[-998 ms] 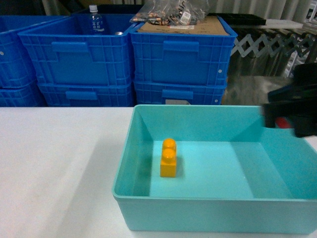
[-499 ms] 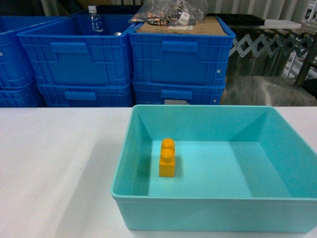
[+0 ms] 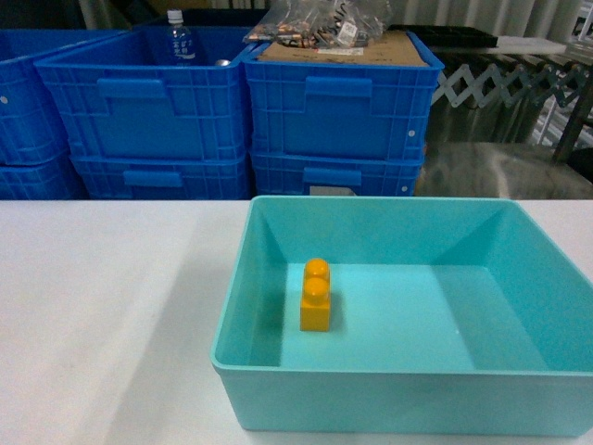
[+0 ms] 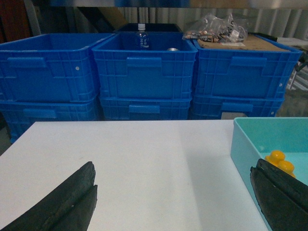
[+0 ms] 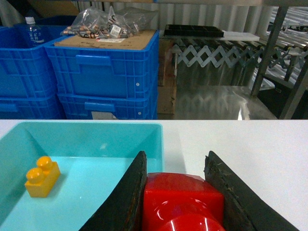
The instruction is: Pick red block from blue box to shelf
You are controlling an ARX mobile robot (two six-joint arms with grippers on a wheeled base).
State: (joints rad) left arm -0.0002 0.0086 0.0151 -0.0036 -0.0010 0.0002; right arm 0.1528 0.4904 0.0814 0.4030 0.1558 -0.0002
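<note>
Right pincer (image 5: 180,202), gone from head view, pinches red block (image 5: 183,199) outside blue box (image 5: 161,139) rim.

Evenly lit from overhead, bright, mild haze across all three views. Soft shadow on white table (image 3: 111,306) left of blue box (image 3: 236,306). Specular glare on red block (image 5: 183,207), close and slightly soft. Left gripper fingers (image 4: 67,202) near-black, no detail. Steel shelf (image 5: 269,53) background sheen, soft focus
</note>
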